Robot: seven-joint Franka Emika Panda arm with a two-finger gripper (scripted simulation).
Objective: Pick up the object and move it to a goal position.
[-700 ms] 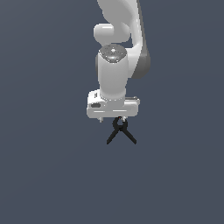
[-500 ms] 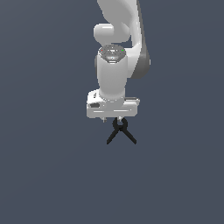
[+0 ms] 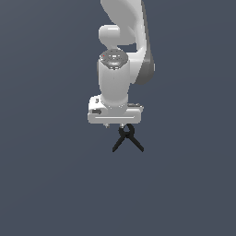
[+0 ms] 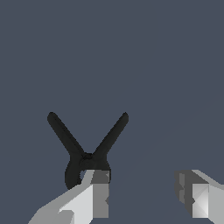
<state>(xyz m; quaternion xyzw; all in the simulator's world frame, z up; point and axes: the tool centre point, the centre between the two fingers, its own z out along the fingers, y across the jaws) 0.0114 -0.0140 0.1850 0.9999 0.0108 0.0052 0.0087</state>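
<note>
The object (image 3: 127, 138) is a small black clamp with two thin legs spreading from a ring-like head, lying on the plain dark grey surface. In the exterior view it shows just below the white hand of my gripper (image 3: 120, 124), which hangs over its head end. The wrist view shows the object (image 4: 87, 148) with its head right behind one grey finger (image 4: 99, 192). The other finger (image 4: 192, 197) stands well apart from it. My gripper (image 4: 145, 194) is open with nothing between its fingers, and the clamp sits off to one side of the gap.
The dark grey surface (image 3: 46, 184) spreads evenly all around. The white arm (image 3: 126, 27) rises from the hand toward the top of the exterior view.
The arm and hand have shifted slightly to the left in the exterior view. The object has not moved.
</note>
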